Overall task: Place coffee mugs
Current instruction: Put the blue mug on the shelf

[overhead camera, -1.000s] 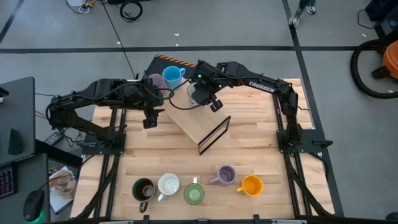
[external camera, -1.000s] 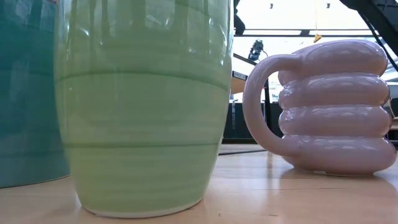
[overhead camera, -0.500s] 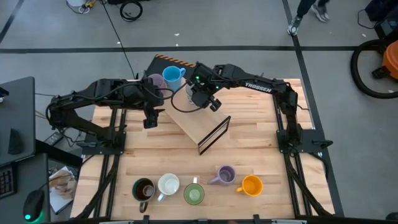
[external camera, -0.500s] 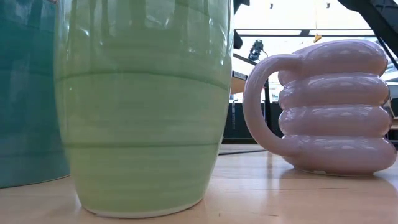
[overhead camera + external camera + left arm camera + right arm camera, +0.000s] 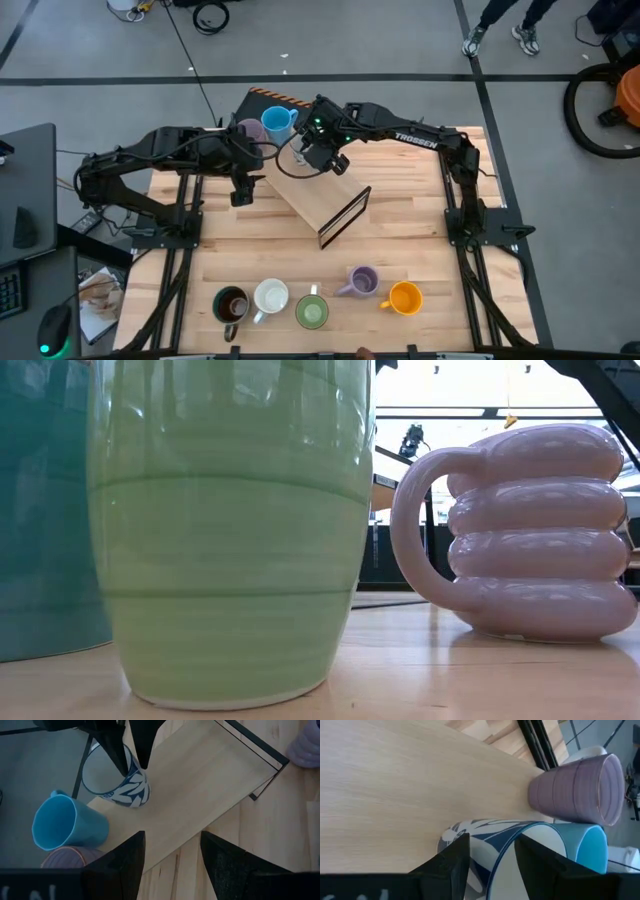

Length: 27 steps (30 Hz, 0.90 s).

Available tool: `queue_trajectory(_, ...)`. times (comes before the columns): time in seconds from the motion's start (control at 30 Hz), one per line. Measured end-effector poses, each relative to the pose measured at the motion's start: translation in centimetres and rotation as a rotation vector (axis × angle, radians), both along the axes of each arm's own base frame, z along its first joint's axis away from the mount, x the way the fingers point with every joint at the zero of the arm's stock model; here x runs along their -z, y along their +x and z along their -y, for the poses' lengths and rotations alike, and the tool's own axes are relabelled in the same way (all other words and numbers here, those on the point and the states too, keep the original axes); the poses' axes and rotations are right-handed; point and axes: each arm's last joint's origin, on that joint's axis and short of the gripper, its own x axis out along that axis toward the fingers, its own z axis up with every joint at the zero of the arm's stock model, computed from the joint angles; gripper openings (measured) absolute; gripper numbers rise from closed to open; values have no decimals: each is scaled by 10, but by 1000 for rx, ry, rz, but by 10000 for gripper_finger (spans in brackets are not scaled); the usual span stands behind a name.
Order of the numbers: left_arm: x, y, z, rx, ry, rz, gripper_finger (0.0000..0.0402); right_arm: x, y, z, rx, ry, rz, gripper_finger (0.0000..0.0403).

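Observation:
A white mug with a blue leaf pattern (image 5: 120,782) is at the far left end of a slanted wooden board (image 5: 325,205), with my right gripper (image 5: 492,865) part open around its rim. Just past it a blue mug (image 5: 278,122) and a lilac mug (image 5: 248,130) stand upright. My left gripper (image 5: 172,860) hangs open above the table's left part, short of the board, touching nothing. Along the near edge stand dark brown (image 5: 231,304), white (image 5: 271,297), green (image 5: 311,312), lilac (image 5: 361,281) and orange (image 5: 404,298) mugs. My right gripper straddles the patterned mug's rim wall (image 5: 131,766), one finger (image 5: 114,747) inside the mug and the other (image 5: 144,742) outside. The fingers slant down from the table's right. The mug is upright, its bottom (image 5: 137,800) at the board; whether it rests there I cannot tell.
The board has a black metal frame (image 5: 345,215) at its near right end and takes up the table's middle. In the low view the green mug (image 5: 230,530) and the ribbed lilac mug (image 5: 530,530) fill the foreground. Bare table lies between the board and the near row.
My right gripper has rolled about its own axis and shifted a little toward the table's left, staying part open around the patterned mug's rim.

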Motion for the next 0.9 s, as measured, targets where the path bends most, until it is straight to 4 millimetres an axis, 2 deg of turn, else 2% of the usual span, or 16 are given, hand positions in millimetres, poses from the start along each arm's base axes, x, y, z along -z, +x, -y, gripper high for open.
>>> queue_trajectory(0.43, 0, 0, 0, 0, 0, 0, 197, -3, 0, 11, -9, -26, 42, 161)
queue_trajectory(0.9, 0, 0, 0, 0, 0, 0, 197, -4, 0, 14, 1, -53, 54, 161)
